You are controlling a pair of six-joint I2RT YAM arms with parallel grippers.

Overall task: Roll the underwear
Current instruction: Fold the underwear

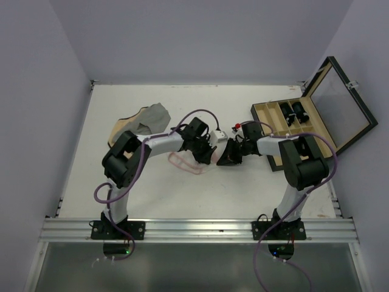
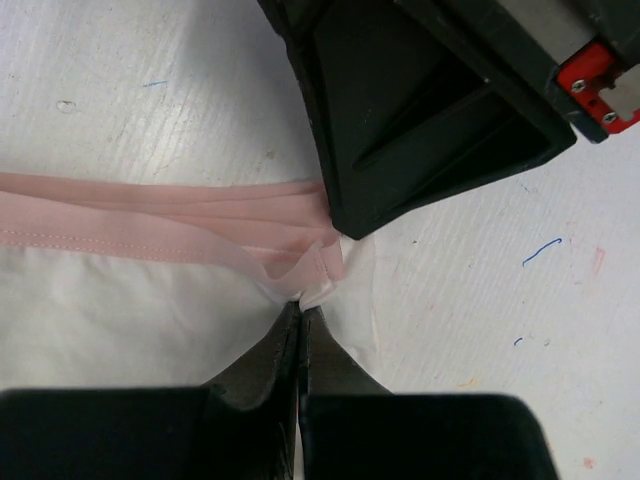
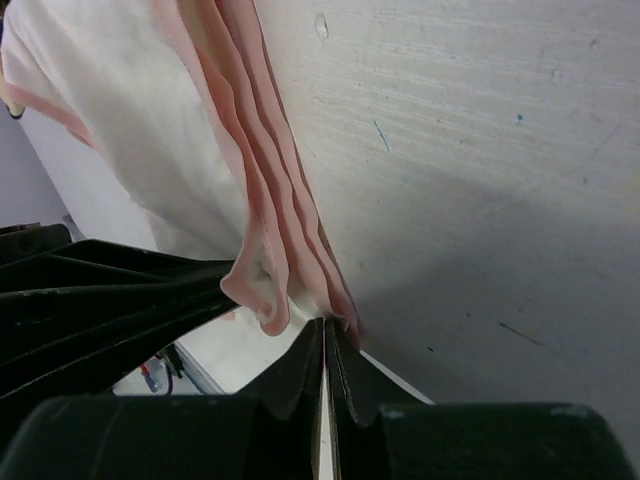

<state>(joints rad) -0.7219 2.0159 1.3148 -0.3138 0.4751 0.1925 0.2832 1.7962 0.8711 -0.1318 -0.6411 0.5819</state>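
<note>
The underwear, white with pink trim, lies mid-table with its right end bunched between both grippers. In the left wrist view the underwear spreads to the left, its pink band folded in layers. My left gripper is shut, pinching white fabric at the gathered corner. The right gripper's black body sits just beyond that corner. In the right wrist view my right gripper is shut on the pleated pink edge of the underwear, with the left gripper's fingers close at the left. The two grippers almost touch.
A grey cloth lies over a tan cloth at the back left. An open wooden box with black items inside stands at the right, its glass lid leaning back. White walls enclose the table.
</note>
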